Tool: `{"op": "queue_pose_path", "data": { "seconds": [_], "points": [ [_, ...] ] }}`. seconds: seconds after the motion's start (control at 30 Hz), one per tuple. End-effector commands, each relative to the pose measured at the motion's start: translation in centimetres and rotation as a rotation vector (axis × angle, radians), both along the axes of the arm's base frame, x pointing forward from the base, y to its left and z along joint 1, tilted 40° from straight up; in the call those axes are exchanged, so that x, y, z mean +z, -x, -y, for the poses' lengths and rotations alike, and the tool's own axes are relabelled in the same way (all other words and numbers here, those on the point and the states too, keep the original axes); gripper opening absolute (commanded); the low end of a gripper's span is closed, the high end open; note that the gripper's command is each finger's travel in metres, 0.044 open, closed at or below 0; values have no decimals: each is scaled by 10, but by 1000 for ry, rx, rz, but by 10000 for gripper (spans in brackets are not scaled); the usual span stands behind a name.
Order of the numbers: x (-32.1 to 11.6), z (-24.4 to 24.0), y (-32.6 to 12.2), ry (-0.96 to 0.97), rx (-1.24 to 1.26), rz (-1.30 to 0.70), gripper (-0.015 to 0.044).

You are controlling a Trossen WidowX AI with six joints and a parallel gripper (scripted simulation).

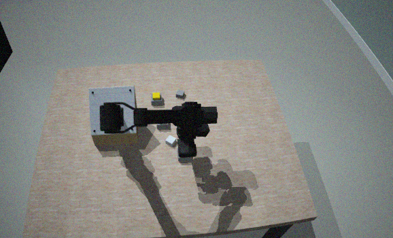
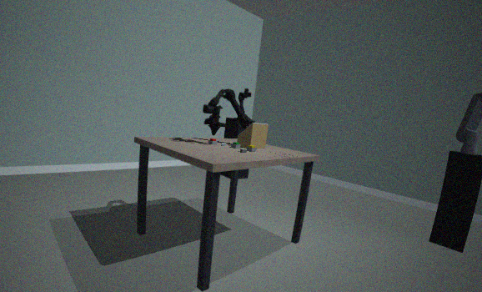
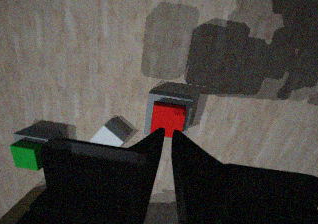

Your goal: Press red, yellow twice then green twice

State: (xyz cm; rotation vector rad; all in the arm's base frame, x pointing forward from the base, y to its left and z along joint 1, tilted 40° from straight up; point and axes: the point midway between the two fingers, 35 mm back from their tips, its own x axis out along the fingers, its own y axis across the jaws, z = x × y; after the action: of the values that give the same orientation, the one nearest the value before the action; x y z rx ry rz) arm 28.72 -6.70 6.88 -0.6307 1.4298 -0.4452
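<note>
Claw (image 1: 187,149) (image 2: 214,133) (image 3: 168,134) pressed together, with nothing pinched in it, points downward over the red button's spot; the exterior view shows a small gap between its tips and the cap. From left to right in the top view, a pale-topped box (image 1: 113,94) (image 2: 260,137) comes first on the wooden table (image 1: 238,80) (image 2: 188,147), carrying the foot of the black arm (image 1: 160,116) (image 2: 240,109), which reaches out to the right. Just beside the box sits the yellow button (image 1: 156,96) (image 2: 252,146), its cap raised on a grey housing. Next is the green button (image 1: 164,127) (image 2: 235,143) (image 3: 27,155); from the top its cap is hidden by the arm, but the wrist view shows it at the left. A white block (image 1: 171,141) (image 2: 223,144) (image 3: 106,137) lies between the green and red buttons, set at an angle. Farther right, a small grey block (image 1: 180,94) (image 2: 243,150) lies near the yellow button, apart from it. Last comes the red button (image 1: 185,160) (image 2: 213,140) (image 3: 168,119), mostly covered by the claw from the top, while in the wrist view both fingertips overlap the near edge of its cap
</note>
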Motion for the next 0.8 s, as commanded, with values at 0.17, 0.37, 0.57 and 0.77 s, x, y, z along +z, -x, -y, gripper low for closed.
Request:
{"op": "queue_pose_path", "data": {
  "seconds": [0.17, 0.37, 0.57, 0.77],
  "points": [
    [-4, 3, 1, 4, 1, -6, 20],
    [-12, 9, -1, 4, 1, -6, 20],
    [-19, 16, -1, 4, 1, -6, 20],
    [-26, 22, -2, 5, 1, -6, 20]
  ]
}}
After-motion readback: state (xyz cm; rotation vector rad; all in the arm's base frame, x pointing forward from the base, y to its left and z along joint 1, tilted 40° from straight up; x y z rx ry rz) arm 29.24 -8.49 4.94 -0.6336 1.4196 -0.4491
